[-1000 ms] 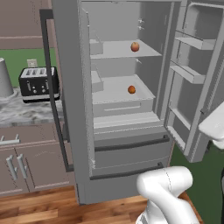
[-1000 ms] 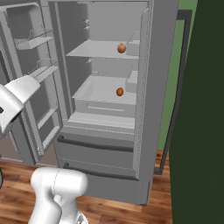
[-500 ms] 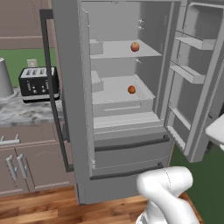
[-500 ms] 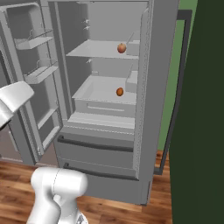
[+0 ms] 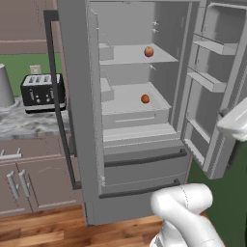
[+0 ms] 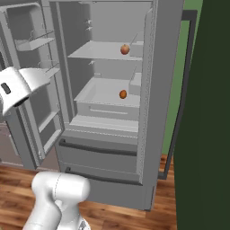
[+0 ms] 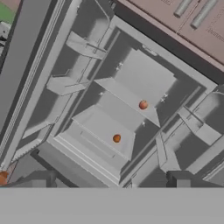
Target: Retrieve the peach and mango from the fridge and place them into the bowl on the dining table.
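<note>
Arm link drifted inward from frame edges; fridge (image 5: 82,120) unchanged, doors open. Tool (image 7: 109,186) wide, empty, well back. Upper fruit (image 5: 148,51) at 12, lower fruit (image 5: 144,99) below it; neither picked.

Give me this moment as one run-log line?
fridge: doors open | upper fruit: on shelf | lower fruit: in drawer | gripper: open, empty

from here the fridge (image 5: 77,96) reads as matt grey metal, its shelves (image 5: 130,55) smooth pale plastic. the floor (image 5: 43,229) is glossy wood planks. the toaster (image 5: 42,91) looks like shiny black and chrome, on a marbled stone counter (image 5: 24,126). cabinets (image 5: 34,178) look matt brown.
</note>
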### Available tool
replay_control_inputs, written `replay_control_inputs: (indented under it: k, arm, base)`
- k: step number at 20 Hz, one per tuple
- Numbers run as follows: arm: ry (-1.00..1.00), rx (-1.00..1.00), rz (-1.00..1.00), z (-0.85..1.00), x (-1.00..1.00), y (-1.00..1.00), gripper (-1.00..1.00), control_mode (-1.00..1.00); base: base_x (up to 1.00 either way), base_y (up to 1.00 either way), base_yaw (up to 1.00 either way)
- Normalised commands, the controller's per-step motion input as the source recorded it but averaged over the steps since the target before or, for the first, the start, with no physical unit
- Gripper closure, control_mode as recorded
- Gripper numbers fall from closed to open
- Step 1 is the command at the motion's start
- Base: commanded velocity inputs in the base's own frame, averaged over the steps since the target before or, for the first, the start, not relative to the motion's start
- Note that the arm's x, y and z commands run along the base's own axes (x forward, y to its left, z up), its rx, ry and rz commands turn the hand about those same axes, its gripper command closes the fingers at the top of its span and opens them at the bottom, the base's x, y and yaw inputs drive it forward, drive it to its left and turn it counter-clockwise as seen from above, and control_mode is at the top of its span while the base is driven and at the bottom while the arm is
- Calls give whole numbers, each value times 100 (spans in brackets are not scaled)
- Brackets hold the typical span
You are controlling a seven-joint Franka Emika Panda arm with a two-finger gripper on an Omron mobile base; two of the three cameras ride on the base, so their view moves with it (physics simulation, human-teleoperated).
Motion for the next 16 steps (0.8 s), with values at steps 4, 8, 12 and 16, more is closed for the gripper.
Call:
replay_control_inputs:
  k: [4,8,12,16]
  arm:
    - [13,3,0,0,66,0,-100,-100]
    - [2,0,0,-24,46,0,-100,-100]
    - [-12,0,0,-64,1,0,-100,-100]
    - [-17,0,0,-43,2,0,-100,-100]
  base:
    - [0,0,0]
    - [0,0,0]
    - [0,0,0]
    - [0,0,0]
